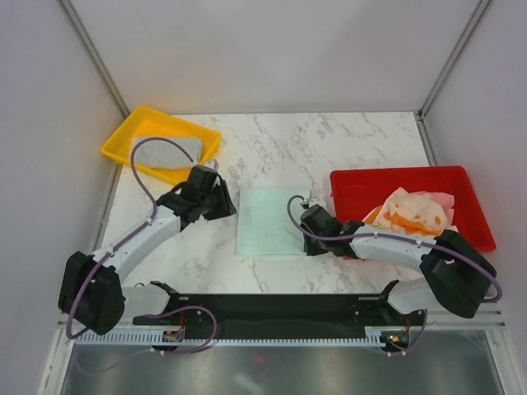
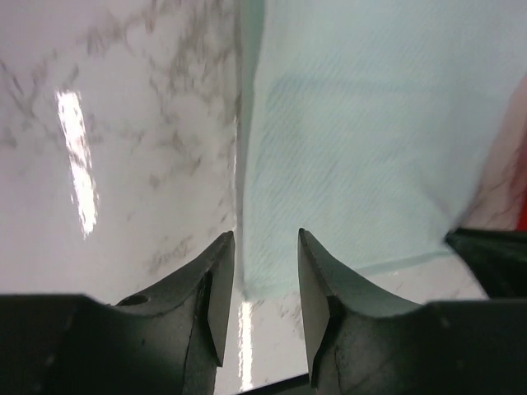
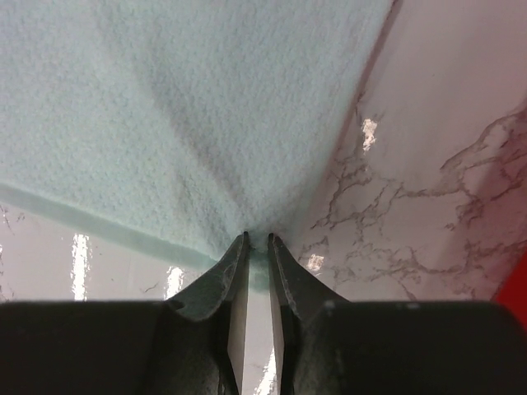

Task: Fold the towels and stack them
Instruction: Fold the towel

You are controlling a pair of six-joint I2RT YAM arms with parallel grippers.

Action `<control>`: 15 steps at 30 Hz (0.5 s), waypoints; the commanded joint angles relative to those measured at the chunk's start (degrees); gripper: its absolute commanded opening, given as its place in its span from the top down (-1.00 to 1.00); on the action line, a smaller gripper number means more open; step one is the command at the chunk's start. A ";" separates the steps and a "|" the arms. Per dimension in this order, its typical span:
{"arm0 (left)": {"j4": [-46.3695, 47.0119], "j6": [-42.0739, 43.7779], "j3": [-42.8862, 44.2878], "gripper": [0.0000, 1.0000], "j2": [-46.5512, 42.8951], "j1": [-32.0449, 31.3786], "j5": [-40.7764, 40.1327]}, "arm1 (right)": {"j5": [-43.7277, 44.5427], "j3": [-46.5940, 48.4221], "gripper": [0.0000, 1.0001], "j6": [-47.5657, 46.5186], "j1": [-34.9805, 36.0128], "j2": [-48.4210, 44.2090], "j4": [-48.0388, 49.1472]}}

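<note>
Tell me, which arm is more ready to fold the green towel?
Right, probably. The right fingers are shut on the mint towel at a corner, and the cloth puckers toward them. The left fingers are open at the towel's opposite edge, holding nothing, so that arm must grab first.

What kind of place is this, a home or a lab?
Probably a robot test bench, not a home: white panels wall in a marbled table, the left arm and right arm bolted at its near edge flank a green towel, and more towels sit in a yellow tray and a red tray.
</note>
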 commanded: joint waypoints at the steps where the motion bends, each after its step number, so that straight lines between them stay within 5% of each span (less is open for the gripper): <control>1: 5.74 5.70 6.77 0.12 -0.30 3.96 7.38 | 1.43 -0.92 0.55 3.43 1.47 -0.95 1.63; 6: 17.27 4.65 8.88 0.15 7.78 4.04 16.19 | 5.74 4.61 0.52 2.99 1.38 -3.50 -5.92; 15: 19.66 6.76 17.31 0.21 27.29 6.42 12.77 | 7.07 8.14 0.49 -2.10 1.29 2.38 -2.09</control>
